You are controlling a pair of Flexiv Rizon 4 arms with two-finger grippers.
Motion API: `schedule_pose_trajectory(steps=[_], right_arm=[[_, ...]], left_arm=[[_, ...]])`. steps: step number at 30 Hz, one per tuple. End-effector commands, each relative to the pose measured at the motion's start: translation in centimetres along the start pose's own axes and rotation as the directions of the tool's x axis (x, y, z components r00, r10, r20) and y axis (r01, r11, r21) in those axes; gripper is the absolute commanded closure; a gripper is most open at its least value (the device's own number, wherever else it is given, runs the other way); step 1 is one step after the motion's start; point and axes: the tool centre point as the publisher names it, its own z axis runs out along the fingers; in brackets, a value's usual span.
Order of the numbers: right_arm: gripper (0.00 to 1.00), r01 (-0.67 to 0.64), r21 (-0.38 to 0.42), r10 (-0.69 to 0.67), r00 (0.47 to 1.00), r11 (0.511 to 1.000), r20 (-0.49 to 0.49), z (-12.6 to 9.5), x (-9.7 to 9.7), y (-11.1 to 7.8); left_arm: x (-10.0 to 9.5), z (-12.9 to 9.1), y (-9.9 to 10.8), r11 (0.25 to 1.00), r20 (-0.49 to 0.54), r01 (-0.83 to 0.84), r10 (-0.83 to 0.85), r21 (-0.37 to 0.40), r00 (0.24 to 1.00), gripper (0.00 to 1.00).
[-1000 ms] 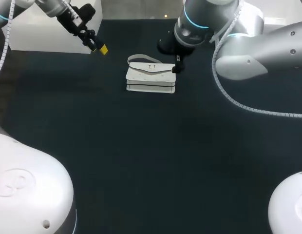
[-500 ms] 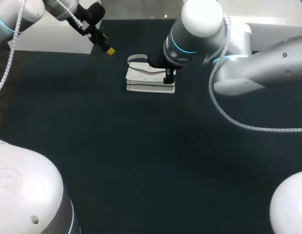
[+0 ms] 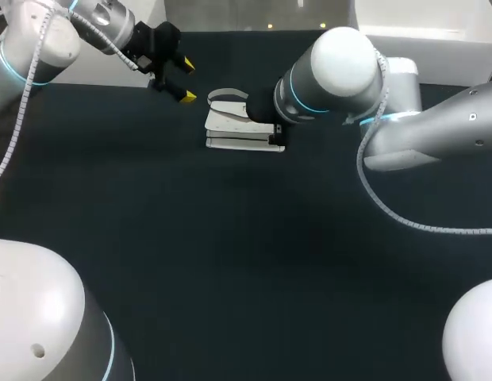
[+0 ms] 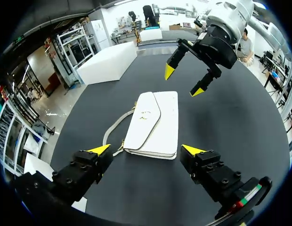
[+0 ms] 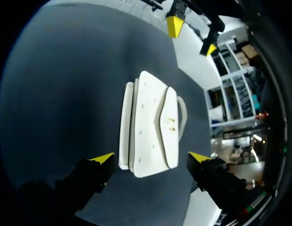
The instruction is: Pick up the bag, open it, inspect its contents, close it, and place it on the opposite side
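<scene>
Black, matte cloth covers the table (image 3: 230, 262); it lies flat and unwrinkled, with a faint sheen toward the far edge.

Seen from the head view, the right arm (image 3: 436, 139) comes in from 3 o'clock, and its thick white wrist hangs over the right end of the bag. The left arm (image 3: 40, 48) enters from the 10 o'clock corner and stops short of the bag.

White and leather-like, the bag (image 3: 238, 131) lies flat on the cloth at about 12 o'clock from the table's middle, near the far edge, with its pointed flap closed and facing up.

The left gripper (image 3: 186, 79) is at 10 o'clock from the bag, just beside it and clear of it. Its jaws are spread wide, and in the left wrist view the bag (image 4: 153, 122) lies ahead of them, untouched. The right gripper (image 4: 184, 81) shows beyond the bag there, raised off the cloth with its jaws also wide. In its own view the right gripper (image 5: 150, 157) has one finger to each side of the bag (image 5: 148, 125), with dark cloth showing between each yellow tip and the bag.

A thin white strap (image 5: 182, 113) loops out along the bag's flap side and rests on the cloth. A small metal clasp (image 5: 170, 124) sits at the flap's point.
</scene>
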Motion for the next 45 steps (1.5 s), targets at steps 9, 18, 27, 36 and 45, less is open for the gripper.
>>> schedule_pose_trajectory(steps=[9,18,27,36,45], right_arm=[[0.0,0.017,0.012,-0.018,0.994,1.0,0.105,1.5,0.7,0.1],[0.06,0.047,0.028,-0.05,0.994,0.998,0.098,2.4,0.8,-0.1],[0.46,0.043,0.031,-0.046,0.994,0.999,0.098,3.3,1.1,-0.5],[0.51,0.05,0.059,-0.055,0.994,0.997,0.099,4.6,1.2,-0.7],[0.62,0.043,0.102,-0.053,0.993,0.994,0.106,5.4,0.9,-0.4]], left_arm=[[-0.3,0.2,-0.2,1.0,-0.001,-0.01,0.01,0.019,1.0,0.0],[0.0,3.1,-0.6,0.943,0.077,-0.321,0.314,0.091,0.946,0.0],[-0.7,4.9,-1.3,0.88,0.09,-0.453,0.444,0.141,0.891,0.0],[-0.7,5.4,-1.9,0.861,0.079,-0.486,0.479,0.15,0.874,0.0],[-0.9,5.8,-1.7,0.859,0.06,-0.49,0.487,0.152,0.872,0.0]])
